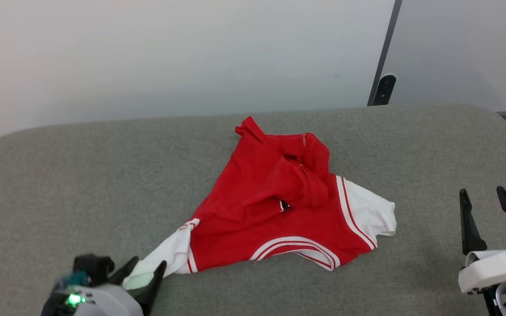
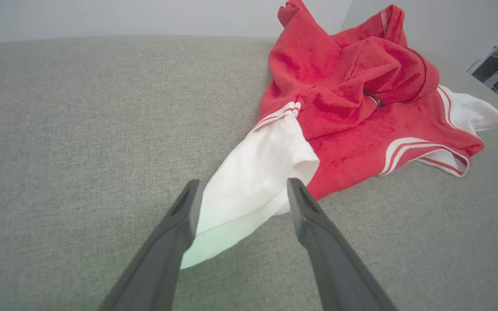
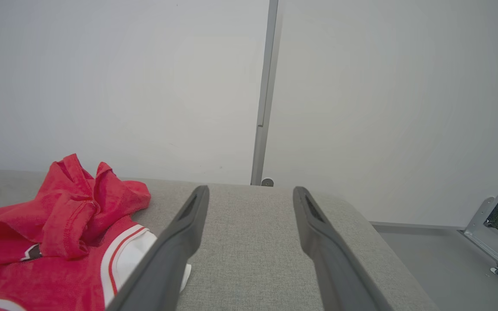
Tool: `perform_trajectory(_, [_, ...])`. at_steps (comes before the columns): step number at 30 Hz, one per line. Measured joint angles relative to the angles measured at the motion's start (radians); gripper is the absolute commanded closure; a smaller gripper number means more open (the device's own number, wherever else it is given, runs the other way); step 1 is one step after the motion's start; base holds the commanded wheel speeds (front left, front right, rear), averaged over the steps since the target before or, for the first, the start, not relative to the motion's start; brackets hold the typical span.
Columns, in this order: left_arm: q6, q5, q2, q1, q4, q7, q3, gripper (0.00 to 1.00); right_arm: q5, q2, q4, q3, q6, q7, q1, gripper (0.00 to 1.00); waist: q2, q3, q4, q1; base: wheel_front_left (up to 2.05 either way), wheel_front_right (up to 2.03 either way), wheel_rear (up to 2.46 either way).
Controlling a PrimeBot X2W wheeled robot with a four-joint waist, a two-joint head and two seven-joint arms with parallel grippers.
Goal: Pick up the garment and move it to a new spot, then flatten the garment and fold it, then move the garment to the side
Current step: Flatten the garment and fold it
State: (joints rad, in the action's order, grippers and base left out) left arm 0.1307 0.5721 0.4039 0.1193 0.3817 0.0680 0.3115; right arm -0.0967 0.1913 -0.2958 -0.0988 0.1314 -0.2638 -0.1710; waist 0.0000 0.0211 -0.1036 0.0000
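Observation:
The garment, a red jersey with white sleeves and white-and-red stripe trim, lies crumpled in the middle of the grey padded surface. One white sleeve trails toward the lower left. My left gripper is open, its two fingers standing either side of that sleeve's end. Whether the fingers touch the cloth I cannot tell. My right gripper is open at the lower right, apart from the garment, with the other white sleeve to its left. In the right wrist view the garment lies left of the open fingers.
The padded surface has rounded far corners and ends at a pale wall. A dark vertical post stands behind it at the right. In the right wrist view the floor and a metal frame lie beyond the surface's right edge.

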Motion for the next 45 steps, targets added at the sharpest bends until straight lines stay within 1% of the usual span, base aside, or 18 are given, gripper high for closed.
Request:
perform_trajectory(2, [0.0, 0.064, 0.048, 0.028, 0.002, -0.074, 0.045, 0.0, -0.002, 0.0, -0.005, 0.005, 0.0, 0.0, -0.008, 0.0, 0.0, -0.004, -0.003, 0.0, 0.0, 0.0, 0.0])
perform_trajectory(4, [0.0, 0.152, 0.092, 0.059, 0.005, -0.176, 0.082, 0.0, -0.008, 0.0, -0.01, 0.008, 0.0, 0.0, -0.014, 0.0, 0.0, -0.007, -0.007, 0.0, 0.0, 0.0, 0.0])
perform_trajectory(5, [0.0, 0.179, 0.114, 0.072, 0.0, -0.219, 0.105, 0.0, -0.008, 0.001, -0.012, 0.01, 0.0, 0.0, -0.018, 0.0, 0.0, -0.009, -0.009, 0.0, 0.0, 0.0, 0.0])
perform_trajectory(7, [0.0, 0.256, 0.148, 0.104, -0.008, -0.309, 0.135, 0.0, -0.008, 0.001, -0.013, 0.011, 0.0, 0.0, -0.023, 0.0, 0.0, -0.013, -0.012, 0.0, 0.0, 0.0, 0.0])
perform_trajectory(9, [0.0, 0.294, 0.188, 0.138, -0.015, -0.378, 0.161, 0.0, -0.009, -0.001, -0.016, 0.014, 0.0, 0.0, -0.024, 0.0, 0.0, -0.018, -0.017, 0.0, 0.0, 0.0, 0.0])
perform_trajectory(12, [0.0, 0.358, 0.225, 0.186, -0.004, -0.48, 0.176, 0.0, -0.009, -0.008, -0.017, 0.017, 0.0, 0.0, -0.034, 0.0, 0.0, -0.025, -0.024, 0.0, 0.0, 0.0, 0.0])
perform_trajectory(15, [0.0, 0.385, 0.241, 0.22, 0.011, -0.553, 0.195, 0.0, -0.014, -0.009, -0.022, 0.017, 0.0, 0.0, -0.038, 0.0, 0.0, -0.031, -0.032, 0.0, 0.0, 0.0, 0.0])
perform_trajectory(18, [0.0, 0.393, 0.257, 0.25, 0.012, -0.6, 0.225, 0.0, -0.018, -0.012, -0.026, 0.016, 0.0, 0.0, -0.041, 0.0, 0.0, -0.036, -0.04, 0.0, 0.0, 0.0, 0.0])
perform_trajectory(24, [0.0, 0.415, 0.268, 0.285, 0.067, -0.668, 0.267, 0.0, -0.023, -0.014, -0.034, 0.016, 0.0, 0.0, -0.045, 0.0, 0.0, -0.046, -0.054, 0.0, 0.0, 0.0, 0.0])
perform_trajectory(31, [0.0, 0.425, 0.278, 0.327, 0.122, -0.709, 0.32, 0.0, -0.023, -0.026, -0.033, 0.014, 0.0, 0.0, -0.057, 0.0, 0.0, -0.058, -0.066, 0.0, 0.0, 0.0, 0.0])
perform_trajectory(32, [0.0, 0.425, 0.279, 0.334, 0.126, -0.712, 0.328, 0.02, -0.024, -0.026, -0.033, 0.014, 0.0, 0.0, -0.058, 0.0, 0.0, -0.06, -0.067, 0.0001, 0.0, 0.0, 0.0])
perform_trajectory(33, [0.0, 0.424, 0.279, 0.342, 0.129, -0.715, 0.335, 0.25, -0.025, -0.024, -0.034, 0.014, 0.0, 0.0, -0.059, 0.0, 0.0, -0.063, -0.068, 0.0, 0.0, 0.0, 0.0])
perform_trajectory(34, [0.0, 0.425, 0.279, 0.348, 0.134, -0.715, 0.339, 0.39, -0.027, -0.023, -0.034, 0.014, 0.0, 0.0, -0.06, 0.0, 0.0, -0.065, -0.068, 0.0, 0.0, 0.0, 0.0])
perform_trajectory(36, [0.0, 0.431, 0.278, 0.358, 0.143, -0.717, 0.349, 0.59, -0.028, -0.023, -0.036, 0.014, 0.0, 0.0, -0.062, 0.0, 0.0, -0.067, -0.069, 0.0, 0.0, 0.0, 0.0])
perform_trajectory(38, [0.0, 0.436, 0.279, 0.368, 0.149, -0.719, 0.362, 0.75, -0.029, -0.023, -0.037, 0.014, 0.0, 0.0, -0.064, 0.0, 0.0, -0.069, -0.07, 0.0, 0.0, 0.0, 0.0])
perform_trajectory(40, [0.0, 0.442, 0.279, 0.374, 0.149, -0.72, 0.375, 0.95, -0.031, -0.023, -0.038, 0.014, 0.0, 0.0, -0.064, 0.0, 0.0, -0.069, -0.07, 0.0, 0.0, 0.0, 0.0])
perform_trajectory(41, [0.0, 0.447, 0.279, 0.375, 0.151, -0.72, 0.379, 0.99, -0.032, -0.023, -0.038, 0.013, 0.0, 0.0, -0.064, 0.0, 0.0, -0.069, -0.07, 0.0, 0.0, 0.0, 0.0])
perform_trajectory(45, [0.0, 0.467, 0.283, 0.385, 0.165, -0.731, 0.395, 1.0, -0.037, -0.023, -0.046, 0.013, 0.0, 0.0, -0.064, 0.0, 0.0, -0.069, -0.069, 0.0, 0.0, 0.0, 0.0])
